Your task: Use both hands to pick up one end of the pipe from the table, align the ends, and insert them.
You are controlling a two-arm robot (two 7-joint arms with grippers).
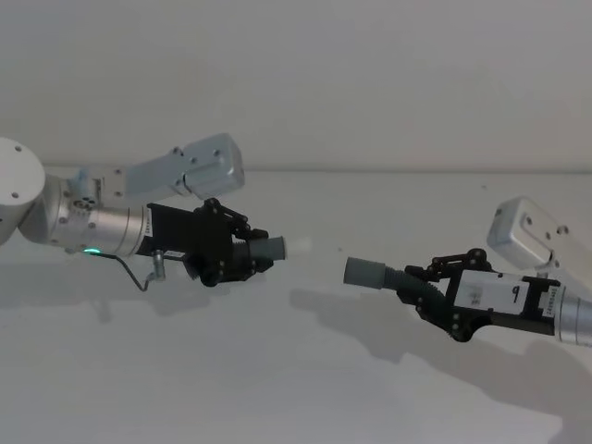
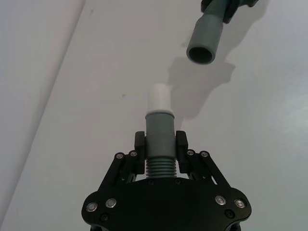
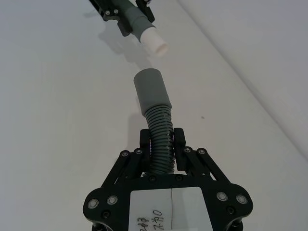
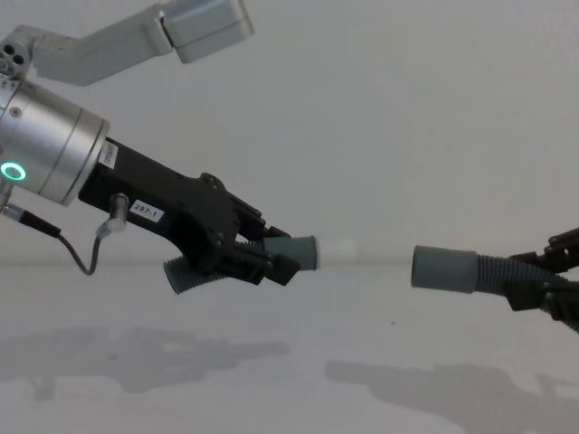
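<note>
1. The table point(image 1: 296, 398) is lying white and flat beneath both arms. Neither half of the pipe is resting on it, as both are being held up in the air.
2. The left gripper point(image 1: 252, 255) is reaching in from the left side. Its fingers are clamping the left hose piece point(image 4: 184, 275) on the cuff just ahead of the ribs.
3. The right gripper point(image 1: 418, 283) is reaching in from the right side. It is pinching the ribbed part of the right hose piece point(image 3: 161, 142) a little farther back from its cuff.
4. The left cuff point(image 4: 299, 251) is pointing right, along a nearly level axis. The right cuff point(image 4: 443, 268) is pointing back at it with its open mouth, and in the chest view it is sitting slightly lower.
5. The white tip point(image 2: 159, 97) is sticking out of the left cuff toward that mouth, with a clear gap between the two.
6. Seen from the left wrist, the tip's axis is passing beside the right cuff's mouth rather than into it, so the two are facing each other but not lining up.
7. Judging from this, the ends are needing to come into line before the gap is closed. Each arm is sitting about equally far from the meeting point, so either one could be making that correction.
</note>
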